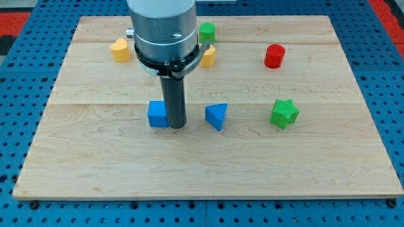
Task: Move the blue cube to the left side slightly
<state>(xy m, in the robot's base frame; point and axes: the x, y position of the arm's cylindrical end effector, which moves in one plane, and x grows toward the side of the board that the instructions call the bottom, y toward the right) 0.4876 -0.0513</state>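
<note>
The blue cube (158,114) sits on the wooden board (208,170) a little left of the middle. My tip (176,127) stands right against the cube's right side, touching or nearly touching it. The rod rises from there to the arm's grey body at the view's top, which hides part of the board behind it.
A blue triangular block (216,116) lies just right of my tip. A green star (284,113) is further right. A red cylinder (274,56), a green cylinder (206,31), a yellow block (207,57) and a yellow heart-like block (120,50) are near the top.
</note>
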